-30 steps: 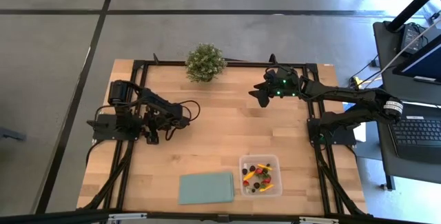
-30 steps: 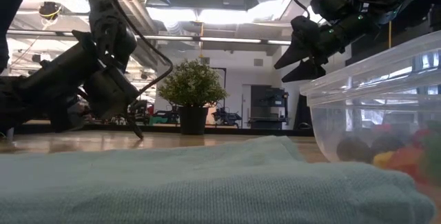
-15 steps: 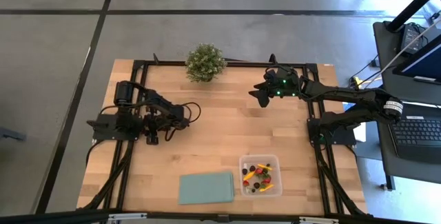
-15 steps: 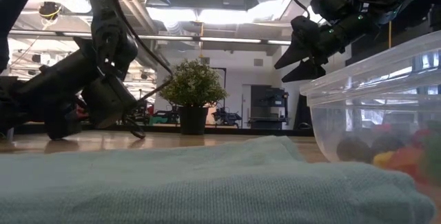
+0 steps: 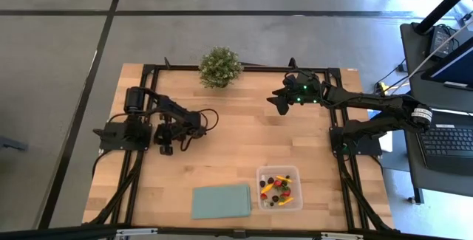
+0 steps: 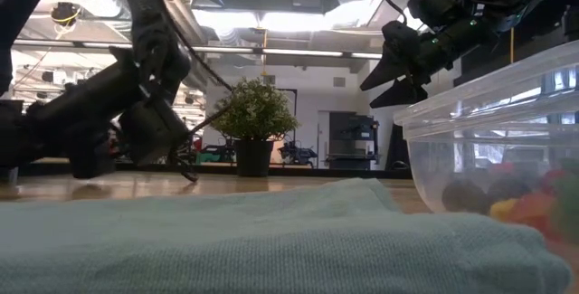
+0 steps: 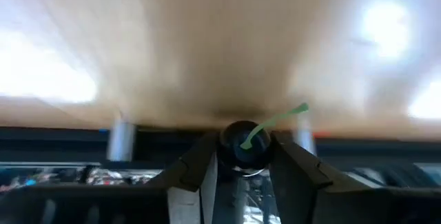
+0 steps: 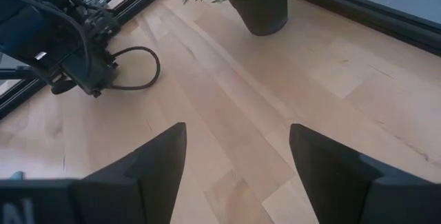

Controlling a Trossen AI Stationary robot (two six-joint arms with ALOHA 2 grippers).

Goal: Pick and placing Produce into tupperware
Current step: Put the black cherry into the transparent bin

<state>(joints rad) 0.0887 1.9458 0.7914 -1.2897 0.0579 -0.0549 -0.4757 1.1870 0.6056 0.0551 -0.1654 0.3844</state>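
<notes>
At the table's left side my left gripper (image 5: 164, 149) points aslant, back toward the left rail, shut on a dark round berry (image 7: 238, 156) with a thin green stem (image 7: 279, 119). The clear tupperware (image 5: 294, 172) stands near the front edge, right of centre, with several red, dark and yellow-orange pieces of produce (image 5: 276, 190) lying on its bottom. It fills the right of the low view as a clear wall (image 6: 488, 122). My right gripper (image 5: 275, 101) hangs open above the far right of the table, its fingers (image 8: 158, 158) spread over bare wood. My left gripper pinches the dark berry's two sides (image 7: 227, 148) between its two fingers, near their tips. The fingers are low and slanted, pointing back toward the table's left edge. The berry sits right at the wood; whether it rests on it I cannot tell. Its stem sticks out sideways past one finger.
A bushy potted plant (image 5: 219, 66) stands at the far edge, middle. A flat pale-green sheet (image 5: 222, 200) lies at the near edge, left of the tupperware. Black frame rails (image 5: 140, 188) run along both sides. Bare wood lies between the two arms.
My left arm has shifted a little toward the table's right while its gripper has stayed low at the wood. My right arm has kept still.
</notes>
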